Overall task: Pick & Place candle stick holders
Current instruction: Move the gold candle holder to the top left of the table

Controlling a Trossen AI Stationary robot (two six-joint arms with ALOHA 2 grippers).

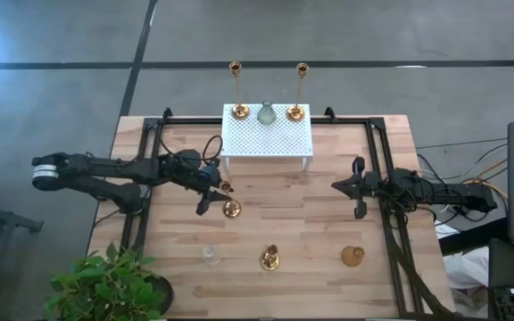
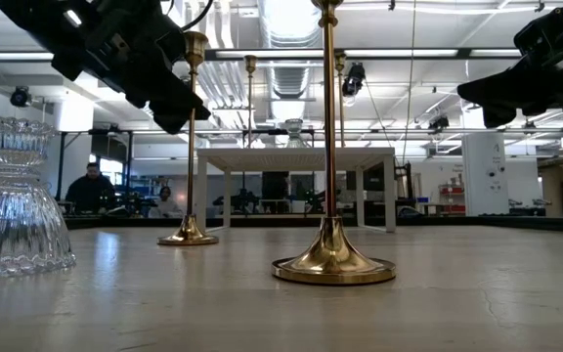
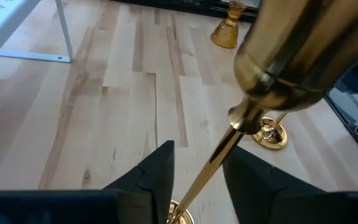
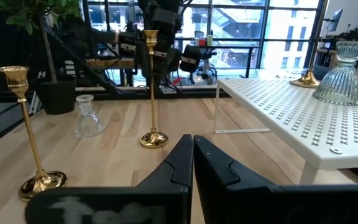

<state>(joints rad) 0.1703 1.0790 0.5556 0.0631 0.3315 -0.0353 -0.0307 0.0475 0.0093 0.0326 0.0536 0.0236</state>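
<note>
A tall brass candle stick holder stands on its round base on the table in front of the white rack. My left gripper is open, with one finger on each side of the holder's thin stem, below its cup, without touching it. My right gripper is shut and empty above the table's right part. Another tall brass holder, a clear glass one and a squat amber one stand near the front edge. Two tall brass holders and a glass one stand on the rack.
The white perforated rack stands at the table's far middle. A potted plant sits at the near left corner. Black frame rails run along the table's sides. People show in the room beyond the table.
</note>
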